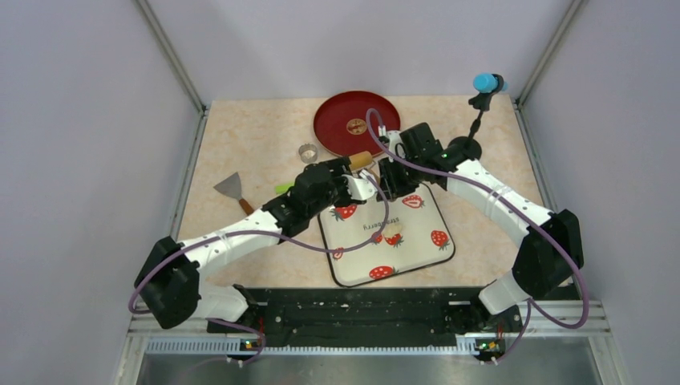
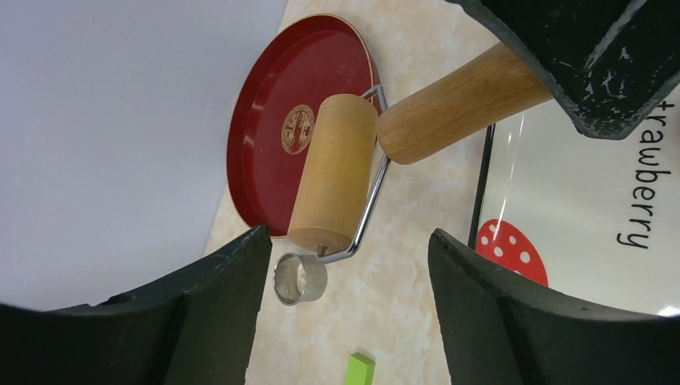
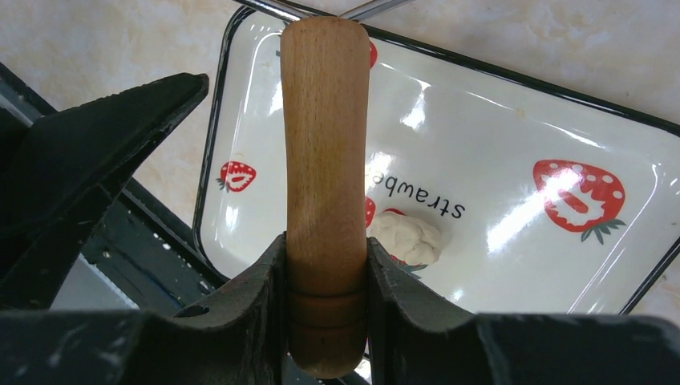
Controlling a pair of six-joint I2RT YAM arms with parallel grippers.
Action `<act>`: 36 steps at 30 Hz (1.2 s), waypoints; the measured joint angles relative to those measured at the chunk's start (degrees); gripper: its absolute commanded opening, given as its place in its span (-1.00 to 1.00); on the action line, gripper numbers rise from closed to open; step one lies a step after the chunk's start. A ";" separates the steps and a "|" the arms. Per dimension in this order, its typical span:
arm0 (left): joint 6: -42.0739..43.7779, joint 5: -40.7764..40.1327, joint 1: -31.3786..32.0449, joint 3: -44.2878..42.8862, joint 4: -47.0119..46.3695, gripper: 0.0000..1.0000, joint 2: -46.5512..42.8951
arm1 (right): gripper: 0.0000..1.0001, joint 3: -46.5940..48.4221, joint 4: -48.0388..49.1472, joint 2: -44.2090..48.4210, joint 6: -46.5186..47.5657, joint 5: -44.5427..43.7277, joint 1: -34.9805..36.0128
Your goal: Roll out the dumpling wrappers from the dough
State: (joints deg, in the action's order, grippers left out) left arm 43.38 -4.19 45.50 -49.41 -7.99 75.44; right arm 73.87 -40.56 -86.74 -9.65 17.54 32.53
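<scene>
Rolling hasn't really begun as far as these views go. The dough (image 3: 405, 237) is just a lumpy little blob sitting in the tray (image 3: 481, 128) next to the printed lettering, not flattened at all, and there are no wrappers anywhere. The tool pickup does look sorted: the right claw (image 3: 325, 245) is clamped on the handle of the roller (image 2: 333, 172). The drum hangs just past the tray's far edge, by the red plate (image 2: 269, 152), so it's nowhere near the dough, and there's no telling whether it touches the worktop (image 2: 401, 224). The left claw (image 2: 345, 241) is spread wide with nothing in it, pointed at the roller from close by. So basically everything is left: get the roller onto the lump, flatten it into a sheet, then presumably cut discs with the ring (image 2: 301, 278). As for the views, the right wrist cam is the only one with a decent look at the dough and the grip on the handle, but the drum is cut off at its top edge. The left wrist cam shows the drum, wire frame, ring and plate nicely, but no dough. The top cam shows both arms meeting at the tray's far edge, though the claws are too bunched up there to read.
</scene>
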 measured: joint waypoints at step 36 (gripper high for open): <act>0.24 -7.37 0.42 -2.10 0.70 0.05 9.60 | -1.00 0.07 -2.34 -0.15 2.16 5.20 0.00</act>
State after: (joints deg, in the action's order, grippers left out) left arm 43.62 -11.55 45.91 -51.51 -7.29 85.03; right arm 73.93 -42.89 -86.89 -7.49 22.74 32.53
